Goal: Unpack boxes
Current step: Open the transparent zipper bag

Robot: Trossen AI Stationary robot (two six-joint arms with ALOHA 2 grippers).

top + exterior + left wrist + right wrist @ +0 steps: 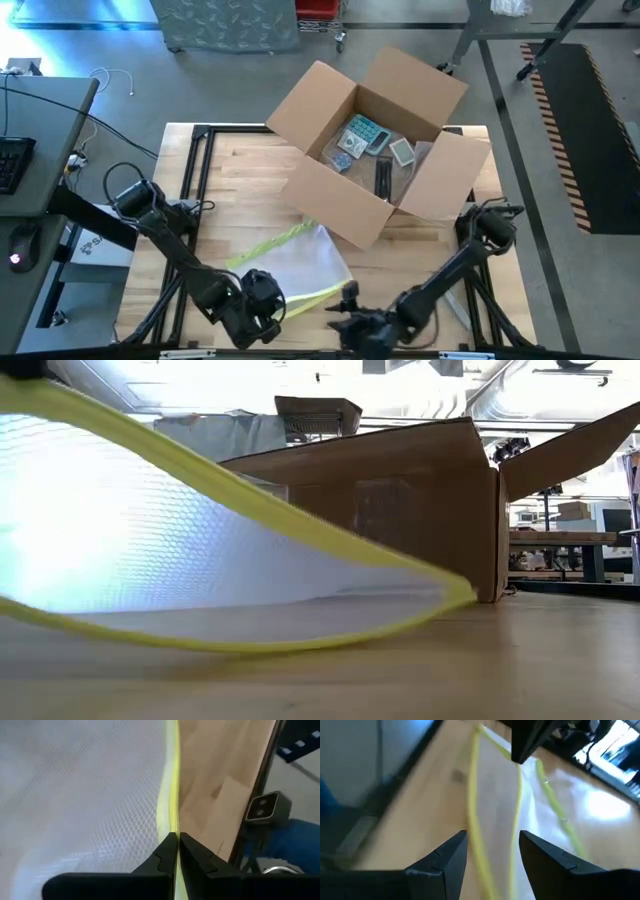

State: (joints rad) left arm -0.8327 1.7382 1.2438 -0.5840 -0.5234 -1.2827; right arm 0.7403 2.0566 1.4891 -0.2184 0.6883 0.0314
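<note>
We note the plain brown corrugated cardboard carton (pixel 375 150) standing at the far middle of the pale wooden table (pixel 240 190), flaps spread, with small items visible inside. In front of it is a partly lifted clear bubble-textured sleeve with a yellow edge (pixel 300 262).

The left gripper (pixel 176 851) sits at the near edge of the table, its fingers pressed together on the sleeve's yellow edge. The right gripper (pixel 492 851) is just beside it, fingers partly open with the yellow edge running between them, gripping nothing.

In our judgement, the main risks are:
- The thin edge slipping from the left pinch, because only a narrow strip is caught.
- The right fingers closing on both sleeve walls, which would keep the sleeve from opening.
- The two grippers colliding, since they work so near each other.
</note>
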